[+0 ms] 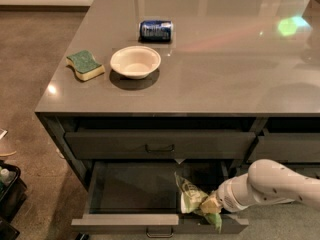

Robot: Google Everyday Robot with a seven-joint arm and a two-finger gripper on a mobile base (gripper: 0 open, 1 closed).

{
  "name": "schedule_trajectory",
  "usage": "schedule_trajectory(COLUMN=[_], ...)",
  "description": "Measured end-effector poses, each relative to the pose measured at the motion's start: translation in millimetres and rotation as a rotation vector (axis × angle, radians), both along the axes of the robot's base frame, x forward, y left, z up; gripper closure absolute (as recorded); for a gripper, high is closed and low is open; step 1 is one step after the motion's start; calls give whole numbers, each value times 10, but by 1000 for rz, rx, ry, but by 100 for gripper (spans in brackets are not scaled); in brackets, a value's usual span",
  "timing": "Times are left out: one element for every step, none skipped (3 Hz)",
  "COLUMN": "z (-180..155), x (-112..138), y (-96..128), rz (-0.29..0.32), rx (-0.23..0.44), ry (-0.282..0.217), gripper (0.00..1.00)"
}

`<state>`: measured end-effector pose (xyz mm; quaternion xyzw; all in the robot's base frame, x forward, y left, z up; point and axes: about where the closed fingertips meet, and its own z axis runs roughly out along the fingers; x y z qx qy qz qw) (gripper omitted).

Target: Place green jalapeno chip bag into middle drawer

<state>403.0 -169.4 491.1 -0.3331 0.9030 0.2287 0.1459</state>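
Observation:
The middle drawer [131,220] is pulled open below the counter, and its dark box-like inside shows. The green jalapeno chip bag [189,196] is inside the drawer at its right end, standing tilted. My gripper [209,205] reaches in from the right on the white arm [272,184] and is shut on the bag's lower right edge, low over the drawer's front right corner. Part of the bag hangs over the drawer front.
On the grey counter [225,59] sit a white bowl [135,61], a green-and-yellow sponge [85,65] and a blue can [155,30] on its side. The top drawer [160,145] is closed. A narrower drawer [287,149] is to the right. A black bin [10,194] stands on the floor at the left.

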Motion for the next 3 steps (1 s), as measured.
schedule_trajectory(z=[-99, -82, -163], x=[114, 275, 266], y=[28, 38, -4], rz=[-22, -53, -39], rx=[-80, -79, -103], ry=[-90, -146, -110], gripper=[90, 67, 43])
